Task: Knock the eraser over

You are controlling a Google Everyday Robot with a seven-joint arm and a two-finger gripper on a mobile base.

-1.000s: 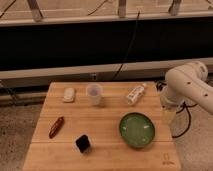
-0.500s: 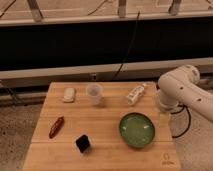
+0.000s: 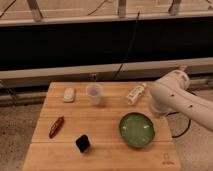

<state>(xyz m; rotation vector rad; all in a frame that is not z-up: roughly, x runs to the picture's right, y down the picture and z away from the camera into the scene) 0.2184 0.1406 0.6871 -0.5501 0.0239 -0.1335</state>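
The eraser (image 3: 83,143) is a small black block standing on the wooden table (image 3: 100,125), near the front edge and left of centre. My white arm (image 3: 172,97) reaches in from the right. My gripper (image 3: 158,111) is at the arm's end, over the table's right side, just above and right of the green bowl (image 3: 136,130). It is far to the right of the eraser and apart from it.
A white rounded lump (image 3: 69,94) lies at the back left. A clear plastic cup (image 3: 94,94) stands at the back centre. A small white bottle (image 3: 135,93) lies at the back right. A reddish-brown elongated piece (image 3: 56,127) lies at the left.
My arm has moved left, from beyond the table's right edge to over its right side. The objects on the table have not moved.
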